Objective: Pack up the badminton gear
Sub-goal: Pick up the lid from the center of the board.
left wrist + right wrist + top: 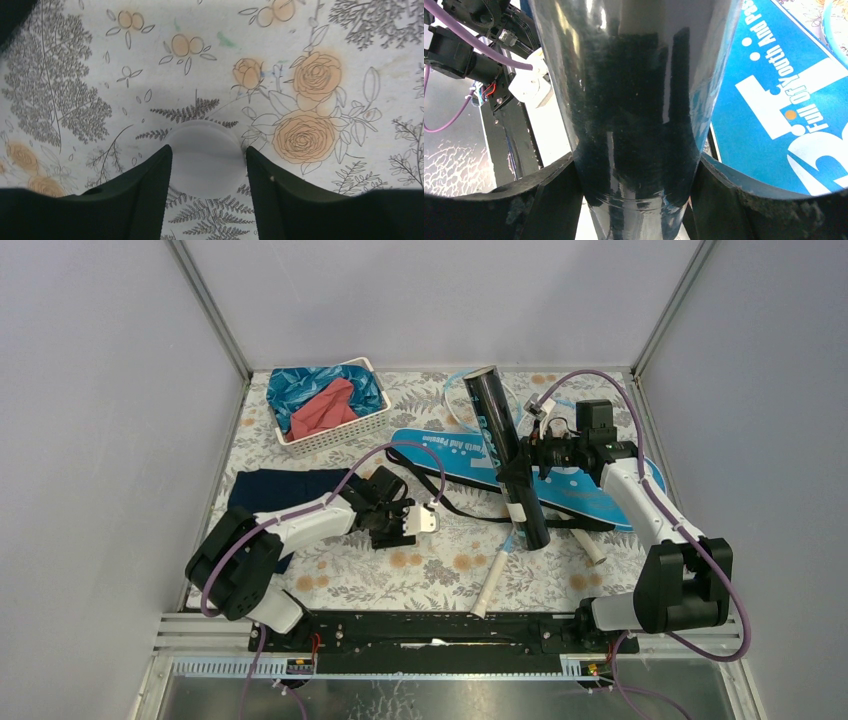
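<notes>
One claw is holding gear, the other closing on some. Nearest, the left claw is closing on a white lid, its fingers on both sides, low over the flowered table. To its right and farther off, the right claw is clamping the black tube around its middle. That tube is leaning, its long axis climbing from a low near end to an open mouth at the far end. The lid is probably needing to go right and away, toward that mouth. Beyond, the blue bag is lying flat.
</notes>
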You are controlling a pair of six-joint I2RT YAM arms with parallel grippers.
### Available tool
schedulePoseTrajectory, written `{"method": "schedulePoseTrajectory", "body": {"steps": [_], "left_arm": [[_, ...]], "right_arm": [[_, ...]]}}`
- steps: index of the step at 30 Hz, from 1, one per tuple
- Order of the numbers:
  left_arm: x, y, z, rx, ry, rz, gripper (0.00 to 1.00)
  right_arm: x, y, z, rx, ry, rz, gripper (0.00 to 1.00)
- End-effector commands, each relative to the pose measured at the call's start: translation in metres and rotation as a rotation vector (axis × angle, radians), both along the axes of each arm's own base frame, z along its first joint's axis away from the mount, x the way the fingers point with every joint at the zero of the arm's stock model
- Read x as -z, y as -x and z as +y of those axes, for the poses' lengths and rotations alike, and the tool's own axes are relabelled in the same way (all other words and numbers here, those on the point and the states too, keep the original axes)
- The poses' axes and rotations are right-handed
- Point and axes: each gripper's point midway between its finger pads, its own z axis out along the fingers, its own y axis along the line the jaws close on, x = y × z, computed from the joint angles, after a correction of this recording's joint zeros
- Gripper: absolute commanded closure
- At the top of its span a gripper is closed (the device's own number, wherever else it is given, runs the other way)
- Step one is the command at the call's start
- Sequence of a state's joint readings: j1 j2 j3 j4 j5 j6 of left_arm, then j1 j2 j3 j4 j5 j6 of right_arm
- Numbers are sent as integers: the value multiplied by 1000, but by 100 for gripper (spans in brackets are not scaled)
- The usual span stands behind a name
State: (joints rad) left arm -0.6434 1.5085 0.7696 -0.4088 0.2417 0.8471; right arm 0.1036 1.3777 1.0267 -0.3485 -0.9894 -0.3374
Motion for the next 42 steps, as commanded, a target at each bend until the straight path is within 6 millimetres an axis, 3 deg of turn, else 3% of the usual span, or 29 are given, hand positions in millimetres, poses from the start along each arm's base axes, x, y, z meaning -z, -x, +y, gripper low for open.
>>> {"method": "schedulePoseTrajectory", "body": {"steps": [1,9,11,15,18,25,28,42], "left_arm": [[-9,-7,21,-97,-46,-66,46],[-42,-17,32,-228,74,-74,49],[-44,-20,33,-257,101,-47,41],[-36,-21,28,-328,127,22,19],[-28,-20,20,-372,142,97,10],[1,-26,14,-463,98,201,2],[10,-24,18,-472,66,209,3],[22,0,38,-478,-17,218,33]], "right_arm": [[-9,0,2,-32,-31,-32,67],[-7,0,3,-42,-37,-14,67],[-8,1,3,-41,-38,-14,67],[-9,1,4,-42,-41,-16,67],[-9,0,4,-32,-47,-11,67],[-10,0,4,-27,-49,-11,67],[-10,0,4,-26,-48,-14,67],[-3,-2,4,-26,-44,7,67]]}}
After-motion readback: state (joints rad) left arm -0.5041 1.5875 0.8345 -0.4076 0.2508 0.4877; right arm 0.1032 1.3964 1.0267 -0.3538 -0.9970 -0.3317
